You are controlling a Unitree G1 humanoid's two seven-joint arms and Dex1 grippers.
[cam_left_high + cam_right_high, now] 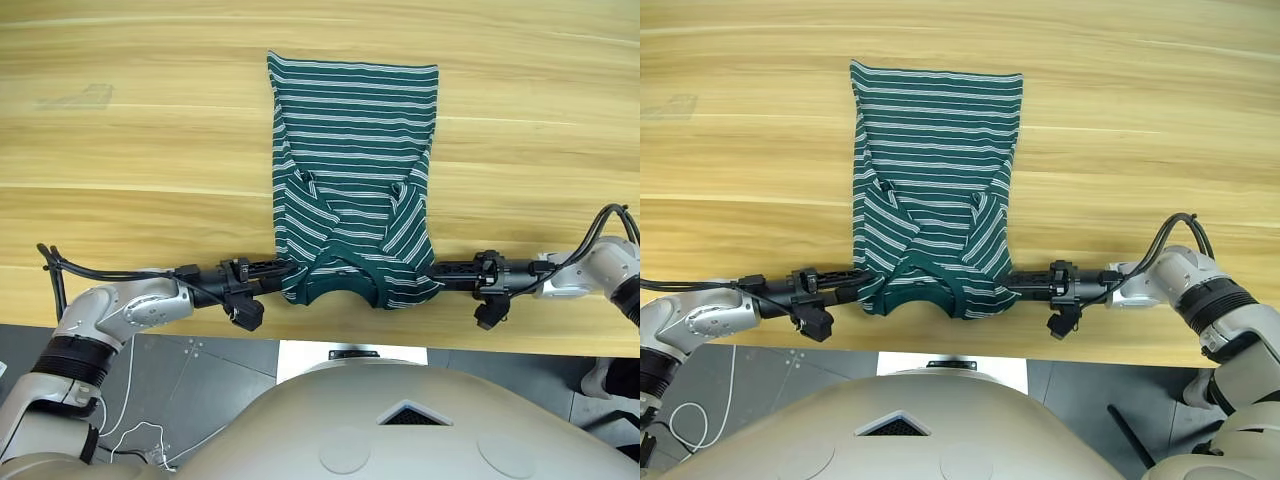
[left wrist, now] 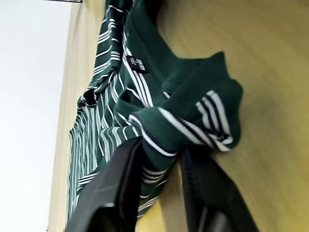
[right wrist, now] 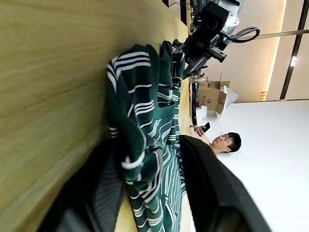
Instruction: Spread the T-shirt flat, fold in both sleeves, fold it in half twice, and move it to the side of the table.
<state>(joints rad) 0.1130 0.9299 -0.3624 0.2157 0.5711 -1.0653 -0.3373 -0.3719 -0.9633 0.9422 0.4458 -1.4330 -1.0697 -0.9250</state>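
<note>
The green T-shirt with white stripes lies lengthwise on the wooden table, both sleeves folded in over its middle and the collar toward the near edge. My left gripper is shut on the shirt's near left shoulder corner; in the left wrist view its fingers pinch bunched striped cloth. My right gripper is shut on the near right shoulder corner, and in the right wrist view the T-shirt fabric sits between its fingers.
The table's near edge runs just below both grippers. Bare wood stretches to the left, right and beyond the shirt's far hem.
</note>
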